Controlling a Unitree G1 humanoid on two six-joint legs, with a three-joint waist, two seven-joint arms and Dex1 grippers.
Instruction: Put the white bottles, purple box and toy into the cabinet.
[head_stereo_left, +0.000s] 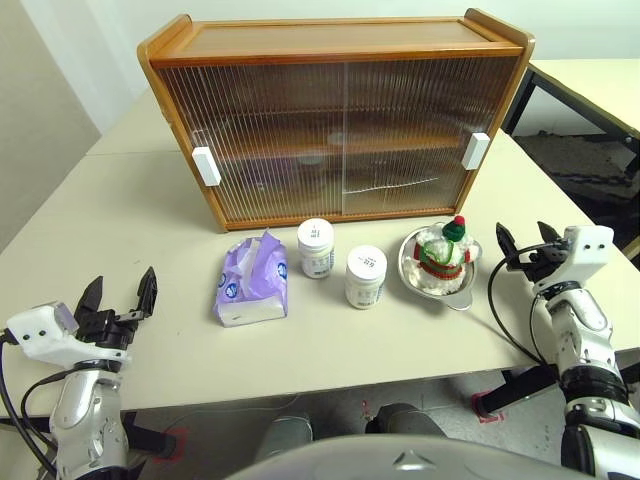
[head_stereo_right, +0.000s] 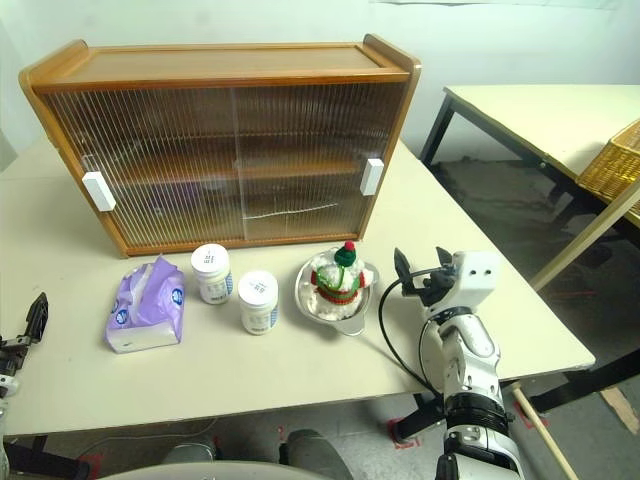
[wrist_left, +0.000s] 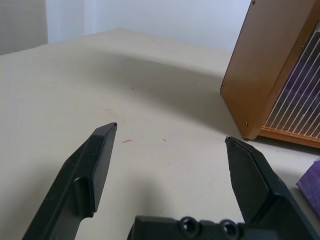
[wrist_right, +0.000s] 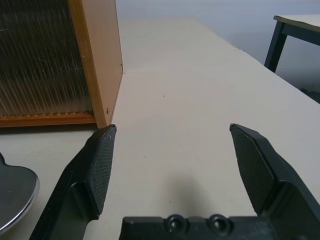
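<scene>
Bright, even indoor light; soft shadows; sharp focus; ribbed doors blur contents.

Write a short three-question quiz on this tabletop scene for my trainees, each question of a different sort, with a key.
1. True or false: the toy lies flat on the table beside the purple box.
2. Multiple choice: the cabinet doors are A) both shut, B) one slid open, C) removed.
3. Fill in: the white bottles stand between the purple box and the metal ____.

Key
1. False: it sits in the metal bowl, on the far side of the bottles from the box.
2. A: the ribbed doors meet at the middle, with the white handles at the outer ends.
3. Bowl.

The left gripper and right gripper have their jaws open, holding nothing.
</scene>
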